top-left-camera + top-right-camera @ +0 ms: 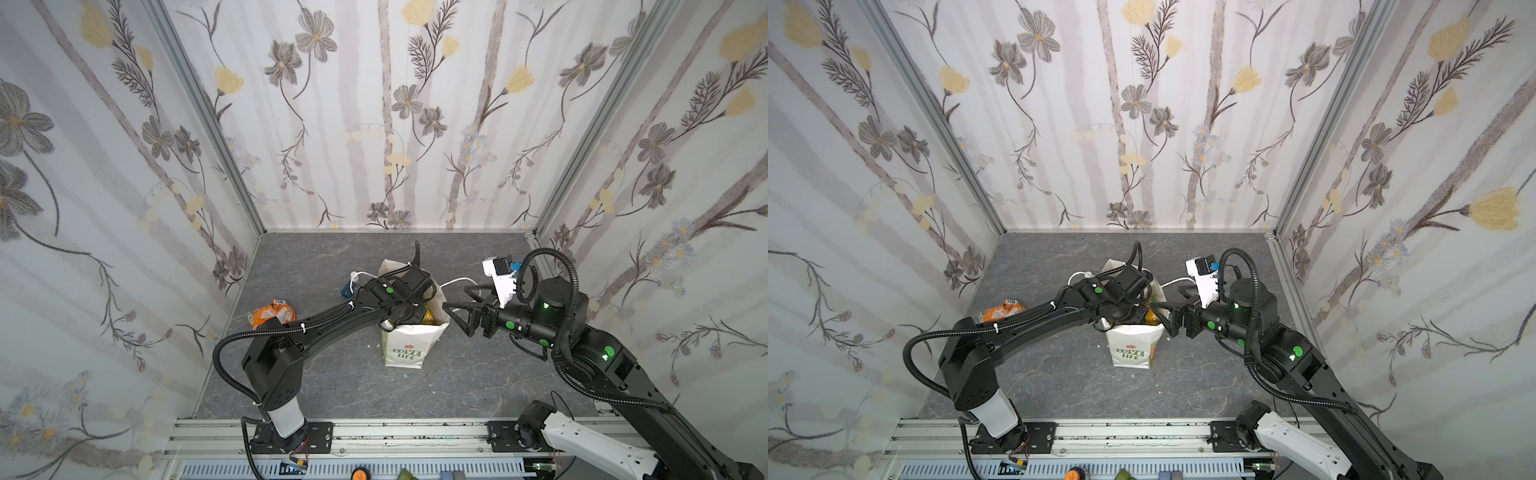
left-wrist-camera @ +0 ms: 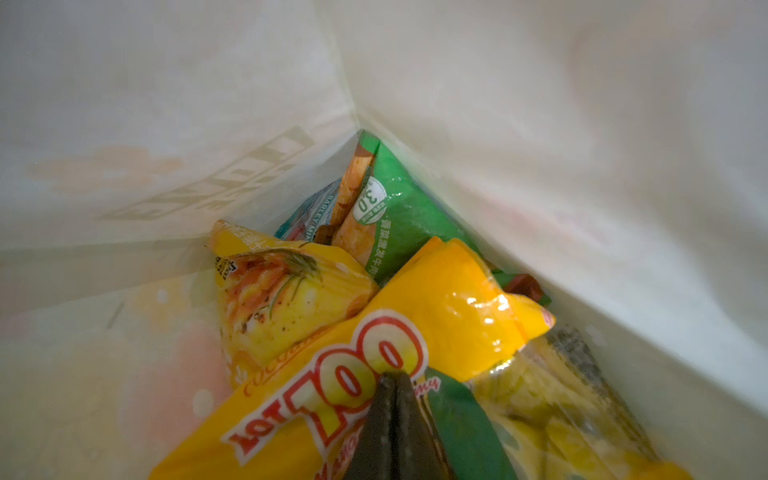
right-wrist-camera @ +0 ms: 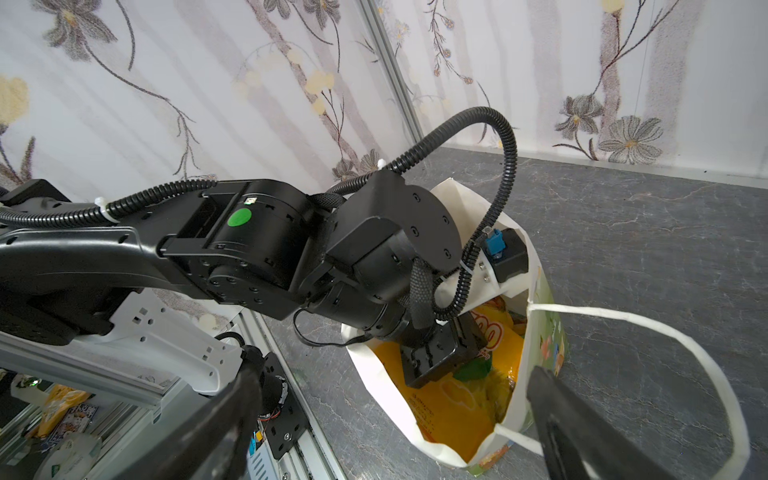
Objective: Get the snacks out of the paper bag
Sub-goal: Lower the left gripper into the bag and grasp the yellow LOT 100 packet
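Four snack packets (image 2: 282, 299) show inside the paper bag (image 1: 405, 340), upright on the desk (image 1: 332, 386); big orange-yellow packet (image 2: 436, 299) lies on top. My L jaws sit clenched on its "100" print; can't tell if film's pinched. R jaws gape, released, beside bag. I'd lift slow, straight up, w/ R steadying rim.

Grey marbled tabletop (image 1: 332, 374), upright paper bag (image 1: 409, 345), orange-and-white packet (image 1: 272, 312)
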Controlling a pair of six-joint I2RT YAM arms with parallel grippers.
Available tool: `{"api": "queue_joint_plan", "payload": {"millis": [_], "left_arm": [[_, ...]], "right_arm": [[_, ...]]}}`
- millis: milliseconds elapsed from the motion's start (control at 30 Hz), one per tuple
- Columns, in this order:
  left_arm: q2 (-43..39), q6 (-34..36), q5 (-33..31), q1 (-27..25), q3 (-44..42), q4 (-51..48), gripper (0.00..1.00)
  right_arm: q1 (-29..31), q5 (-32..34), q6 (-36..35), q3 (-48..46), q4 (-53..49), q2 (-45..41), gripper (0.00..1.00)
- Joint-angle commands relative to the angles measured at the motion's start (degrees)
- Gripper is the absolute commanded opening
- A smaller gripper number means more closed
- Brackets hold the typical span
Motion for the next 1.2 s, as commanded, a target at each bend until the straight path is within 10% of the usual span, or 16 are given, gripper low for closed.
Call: {"api": "queue_joint_plan", "payload": {"millis": [0, 433, 600, 733, 1167], "left_arm": [[-1.2, -0.8, 3.0, -0.1, 0.0, -1.3, 0.00], [-8.4, -7.0, -4.0, -0.1, 1.1, -1.9, 0.00], [-3.1, -10.3, -8.5, -0.1, 5.9, -8.7, 0.65], [-0.4, -11.2, -9.6, -0.1, 4.5, -7.5, 0.90], [6.2, -13.0, -5.7, -0.1, -2.0, -0.2, 0.77]], "right_arm": [[0.0, 2.2, 0.8, -0.7, 1.5, -0.3, 0.99], [-1.0, 3.9, 1.8, -2.2, 3.0, -1.7, 1.00], [-1.1, 3.4, 2.5, -2.9, 3.5, -1.8, 1.00], [-1.1, 3.1, 2.9, -3.7, 3.9, -2.1, 0.99], [-1.1, 2.2, 3.6, -5.2, 4.7, -2.5, 0.99]]}}
